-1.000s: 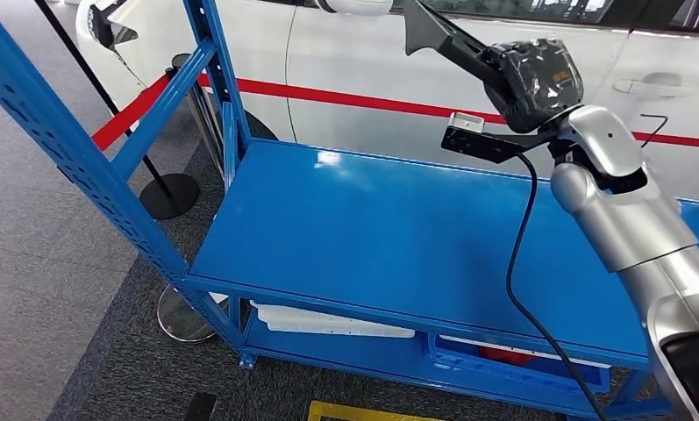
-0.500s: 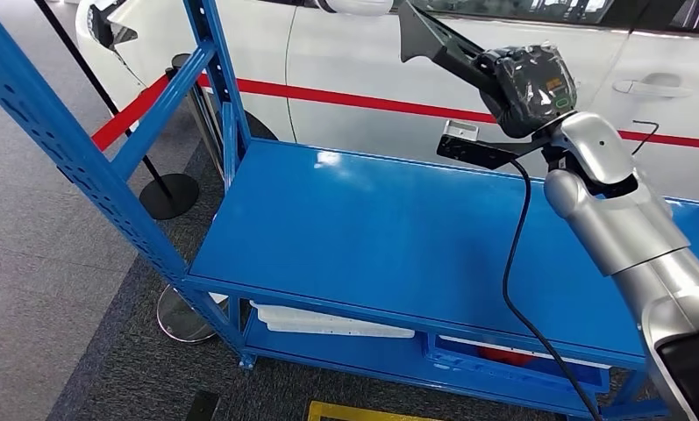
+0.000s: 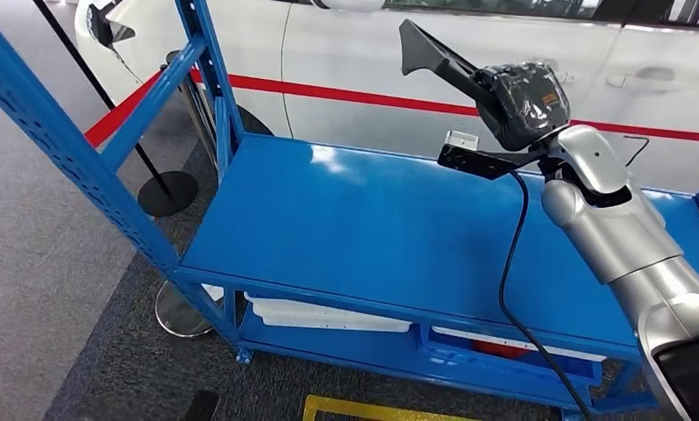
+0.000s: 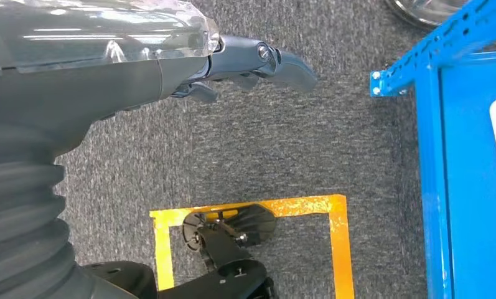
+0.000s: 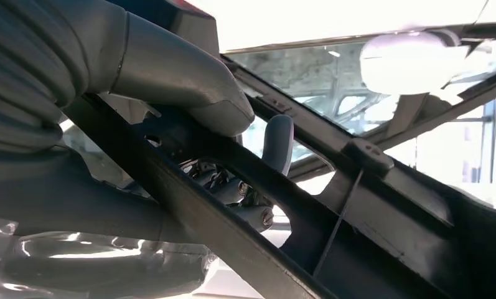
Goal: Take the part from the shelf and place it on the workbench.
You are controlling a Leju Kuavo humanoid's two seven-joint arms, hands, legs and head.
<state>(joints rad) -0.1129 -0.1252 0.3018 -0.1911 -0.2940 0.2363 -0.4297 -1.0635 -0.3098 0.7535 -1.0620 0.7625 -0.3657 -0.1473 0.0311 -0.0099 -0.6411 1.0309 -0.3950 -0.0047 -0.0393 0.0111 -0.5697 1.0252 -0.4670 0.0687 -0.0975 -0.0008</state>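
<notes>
Right hand (image 3: 523, 103) grips the black part (image 3: 433, 54), raised above the far right of the blue shelf (image 3: 363, 228); pickup done, placing remains. Left hand (image 4: 233, 59) hangs empty, fingers loosely extended.

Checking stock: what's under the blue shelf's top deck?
Under the top deck, a white tray and a blue bin holding something red; the deck hides the rest.

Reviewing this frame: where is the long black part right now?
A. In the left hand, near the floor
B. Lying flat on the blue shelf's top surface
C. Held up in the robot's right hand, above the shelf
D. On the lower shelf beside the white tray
C: the right hand grips the black part, raised clear above the blue shelf.
</notes>
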